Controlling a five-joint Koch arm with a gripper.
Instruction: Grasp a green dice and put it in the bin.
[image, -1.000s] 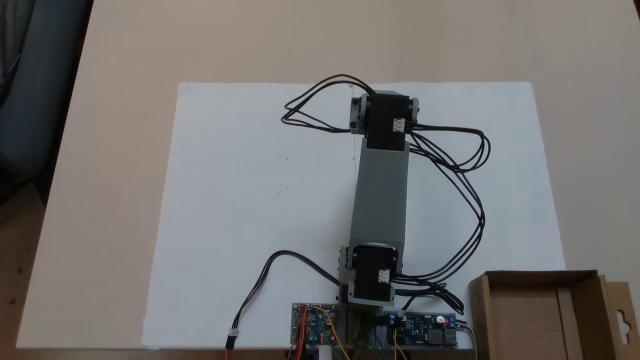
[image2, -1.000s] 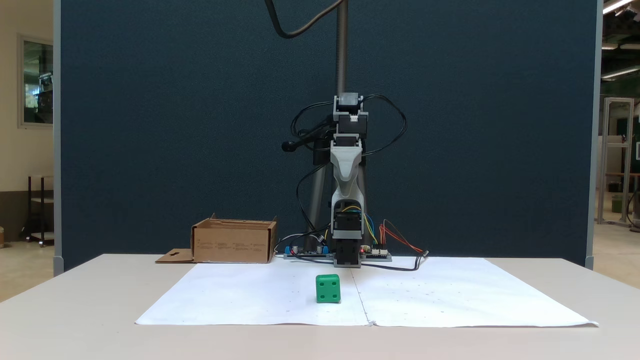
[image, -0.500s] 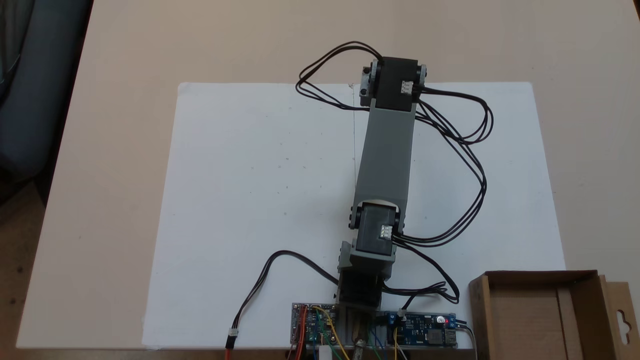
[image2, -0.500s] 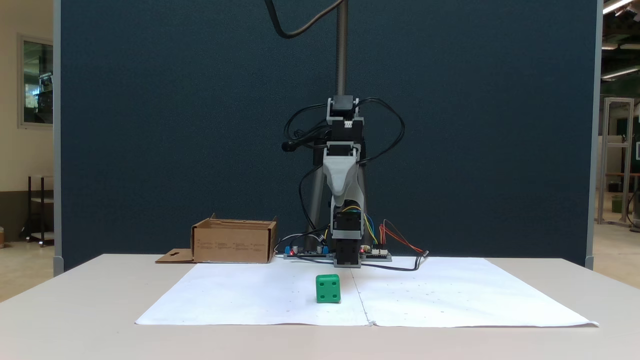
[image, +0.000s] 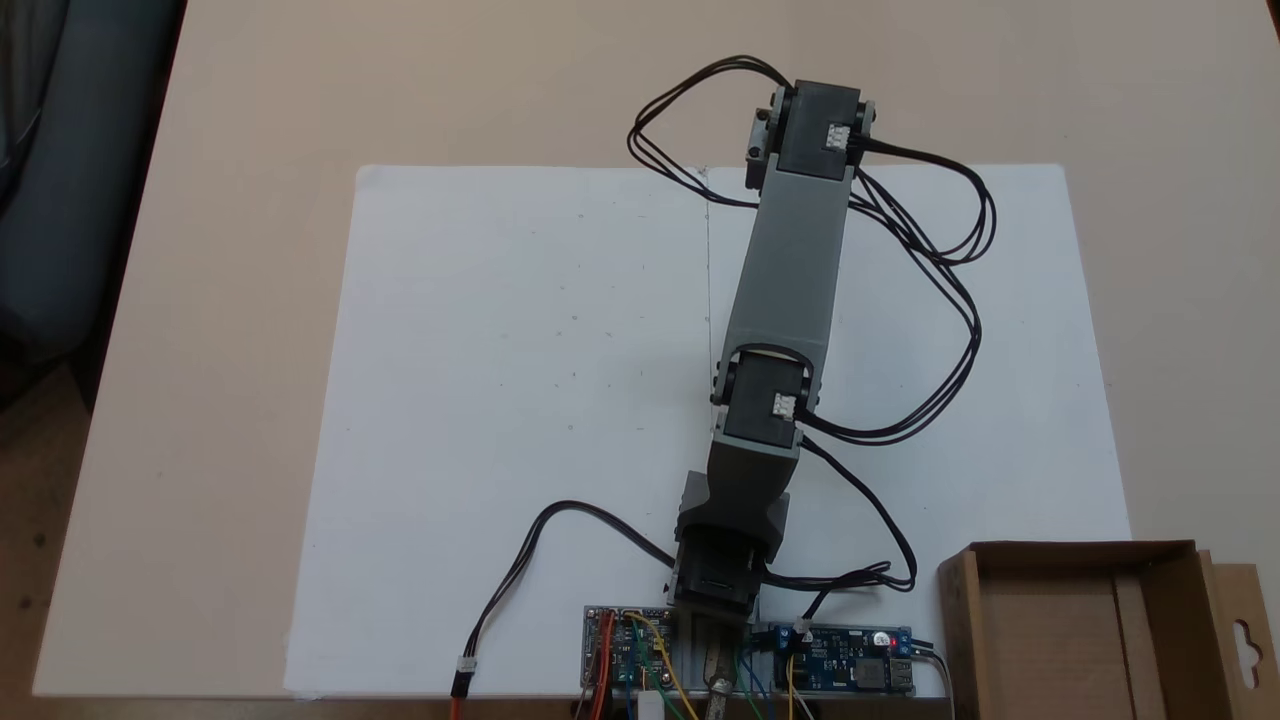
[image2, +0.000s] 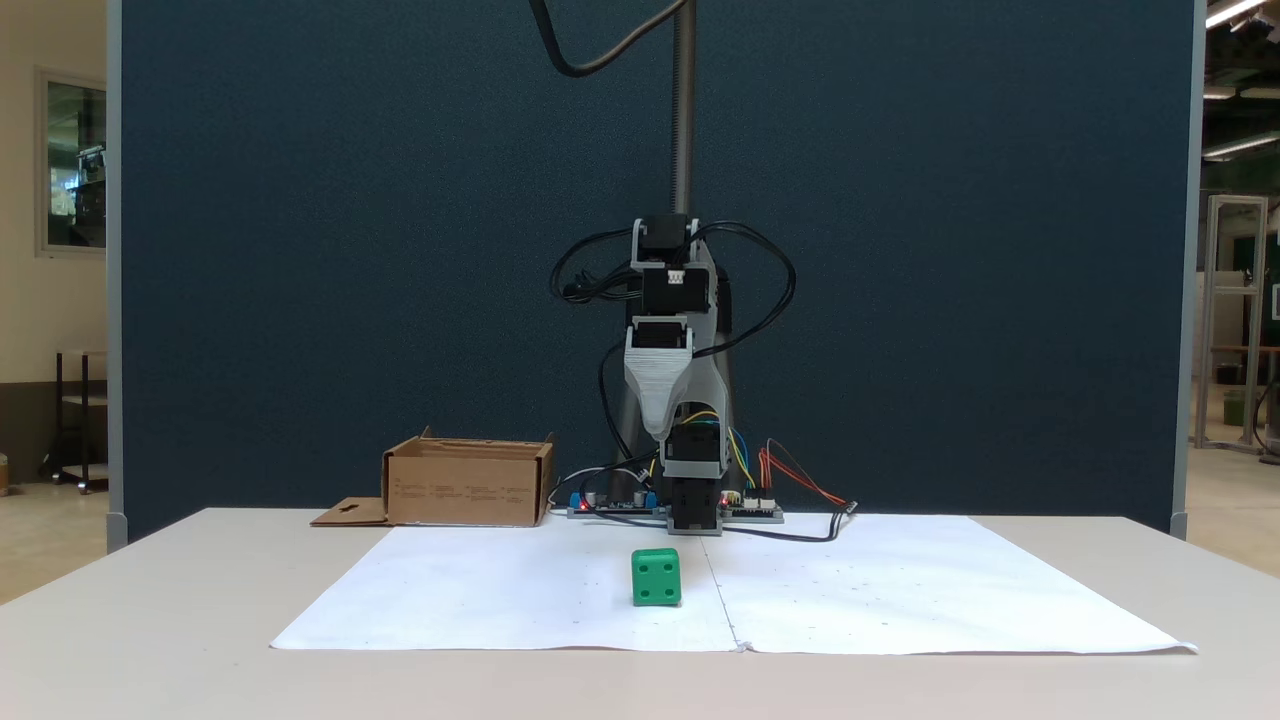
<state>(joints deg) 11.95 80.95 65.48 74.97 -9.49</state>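
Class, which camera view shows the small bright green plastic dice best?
The fixed view from table level: the small bright green plastic dice sits unobstructed on the white paper sheet, four pips facing us. From above, the grey arm covers its spot.

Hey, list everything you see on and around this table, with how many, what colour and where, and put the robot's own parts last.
green dice: one, bright green, on the white paper near its centre fold, four pips facing the front camera.
bin: one, brown cardboard, at the table's edge beside the robot's base, open side up, nothing seen inside.
paper: one large sheet, white, covering the middle of the table.
table: one, beige.
screen: one, dark blue, behind the table.
circuit boards: two, either side of the base, with coloured wires.
arm: one, grey and black, reaching out over the paper, black cables looping off it.
hand: one, grey, raised above the table; open or shut cannot be told.
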